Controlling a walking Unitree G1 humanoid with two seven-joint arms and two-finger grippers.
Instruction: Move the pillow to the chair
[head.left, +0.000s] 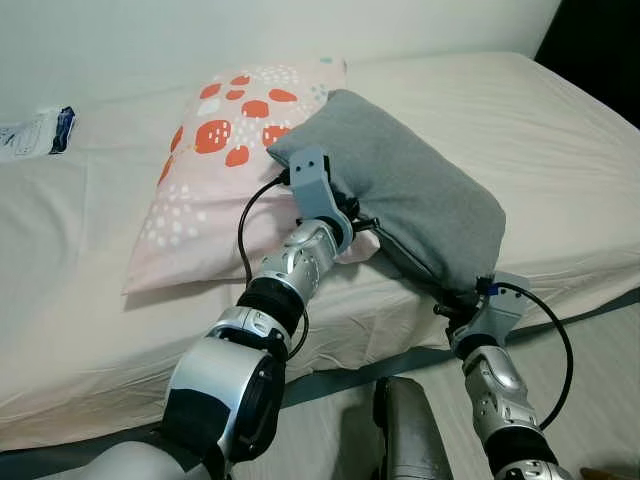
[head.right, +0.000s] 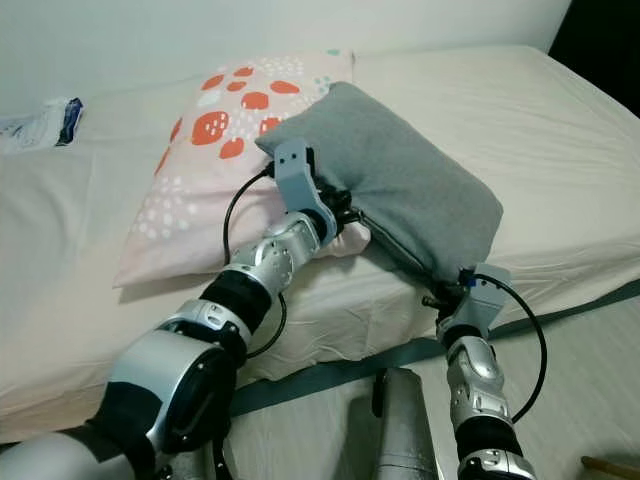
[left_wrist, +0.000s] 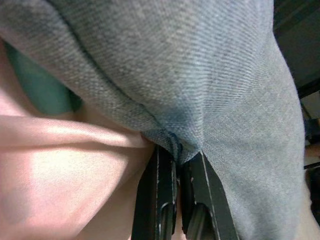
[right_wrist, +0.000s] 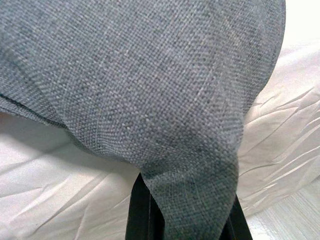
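Grey pillow (head.left: 400, 185) is on the bed (head.left: 90, 300), near its front edge, leaning partly on the pink patterned pillow (head.left: 220, 170) behind it. Chair back shows in front of the bed, pillow not on the chair yet, so the carry and the placement both look undone; task reads as early, at the grasp stage

Left gripper (left_wrist: 179, 167) is pinched on a fold of the grey pillow's lower seam, fingers (left_wrist: 159, 200) nearly together with fabric between them. Right gripper (head.left: 452, 300) sits at the pillow's near-right corner; in the right wrist view the cloth drapes over its fingers (right_wrist: 137, 210), looks clamped on that corner

Grey pillow: coarse woven fabric, visible weave, soft and plump, rectangular, sagging where gripped. It will likely droop between the two grip points once lifted

Pink pillow: smooth cotton-like cover, orange-red blobs and white dots, flatter. Bed sheet: pale cream, creased. A small white and blue packet (head.left: 38, 130) lies far back left on the bed. Pale floor (head.left: 600, 350) at lower right
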